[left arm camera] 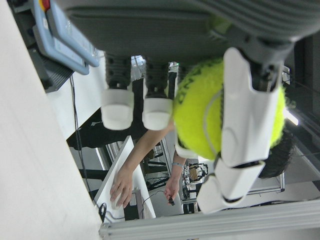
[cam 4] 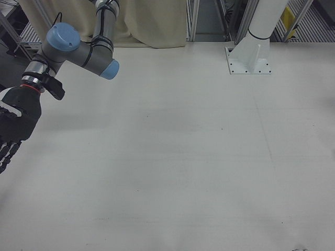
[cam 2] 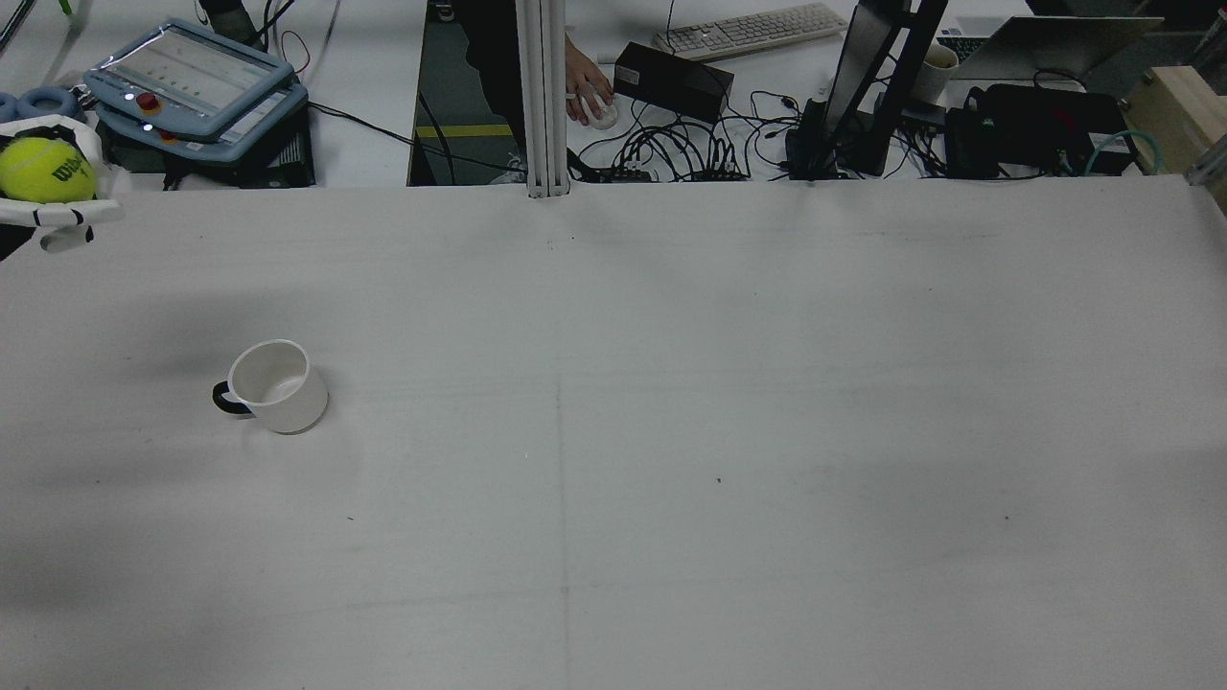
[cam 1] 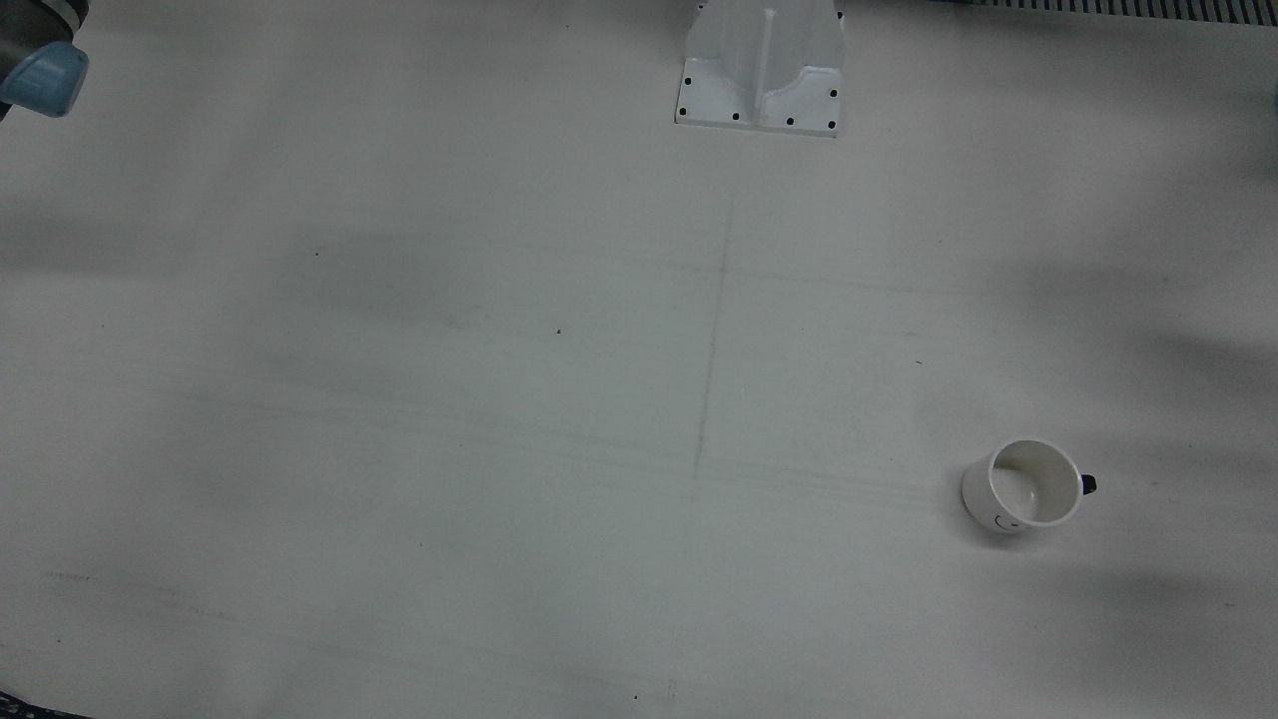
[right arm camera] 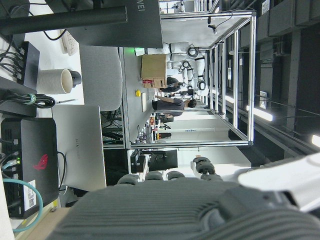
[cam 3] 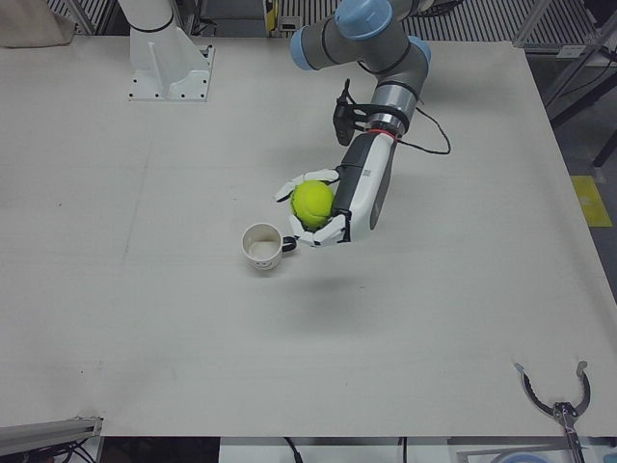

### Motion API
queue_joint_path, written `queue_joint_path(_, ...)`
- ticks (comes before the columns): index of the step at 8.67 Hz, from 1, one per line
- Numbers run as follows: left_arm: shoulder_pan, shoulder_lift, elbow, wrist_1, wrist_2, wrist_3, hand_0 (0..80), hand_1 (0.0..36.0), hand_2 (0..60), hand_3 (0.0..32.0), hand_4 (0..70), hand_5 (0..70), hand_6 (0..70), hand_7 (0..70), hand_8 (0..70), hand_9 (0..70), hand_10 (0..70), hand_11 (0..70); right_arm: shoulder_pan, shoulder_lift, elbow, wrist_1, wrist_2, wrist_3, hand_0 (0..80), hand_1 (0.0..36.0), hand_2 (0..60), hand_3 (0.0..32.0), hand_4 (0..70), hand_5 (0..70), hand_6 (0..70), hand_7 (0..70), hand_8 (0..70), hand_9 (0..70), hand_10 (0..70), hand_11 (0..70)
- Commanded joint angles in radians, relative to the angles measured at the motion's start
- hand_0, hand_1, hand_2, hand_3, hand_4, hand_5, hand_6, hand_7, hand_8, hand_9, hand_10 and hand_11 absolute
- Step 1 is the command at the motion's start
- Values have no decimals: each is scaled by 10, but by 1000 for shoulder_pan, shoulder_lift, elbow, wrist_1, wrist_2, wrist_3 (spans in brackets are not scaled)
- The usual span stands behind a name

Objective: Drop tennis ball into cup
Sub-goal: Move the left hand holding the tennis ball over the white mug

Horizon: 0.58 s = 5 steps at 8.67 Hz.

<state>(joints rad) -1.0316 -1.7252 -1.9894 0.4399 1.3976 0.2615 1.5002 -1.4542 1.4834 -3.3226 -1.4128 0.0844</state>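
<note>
White fingers (left arm camera: 242, 125) of the left hand (cam 3: 333, 207) are wrapped around the yellow-green tennis ball (cam 3: 312, 203), holding it clear above the counter (cam 3: 193, 318). In the left hand view two more fingertips stand beside the ball without touching it. In the left-front view the ball hangs just right of the cup (cam 3: 261, 246) and above it; in the rear view the ball (cam 2: 43, 170) and the hand (cam 2: 59, 216) sit at the far left edge, well beyond the cup (cam 2: 276, 385).

The cup is white with a dark handle, stands upright on the left half of the counter, and is empty inside, as the front view (cam 1: 1026, 486) shows. Nothing lies between it and the hand.

The right hand (cam 4: 14, 123) is dark and hangs at the left edge of the right-front view, its fingers (cam 4: 6, 151) pointing down and slightly spread with nothing between them.

Beyond the counter's far edge are a blue teach pendant (cam 2: 192, 91), a tangle of black cables (cam 2: 681, 153), a keyboard (cam 2: 752, 29) and a person's hand on a mouse (cam 2: 587, 96). A white arm pedestal (cam 3: 164, 58) is bolted to the near-robot side of the counter. A metal tool (cam 3: 559, 397) lies at the counter's front corner, well away from the cup.
</note>
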Motion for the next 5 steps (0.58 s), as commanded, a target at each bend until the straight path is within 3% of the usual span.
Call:
queue_joint_path(1,139,-4,12,10,-32,4,592,360,600,0,700,700,700,700,700,700,700,700,0,0,0,0,0,0,0,0,0,0,0,0,0,0,0,0,0,0)
queue_joint_path(2,171,-1,14,11,-34,5,592,360,600,0,700,582,700,700,700,700,700,700,0,0,0,0,0,0,0,0,0,0,0,0,0,0,0,0,0,0)
queue_joint_path(4,185,-1,17,13,-35,5,592,360,600,0,700,700,700,700,700,700,700,700,0,0,0,0,0,0,0,0,0,0,0,0,0,0,0,0,0,0)
queue_joint_path(5,185,-1,17,13,-34,5,592,360,600,0,700,700,700,700,700,700,700,700,0,0,0,0,0,0,0,0,0,0,0,0,0,0,0,0,0,0)
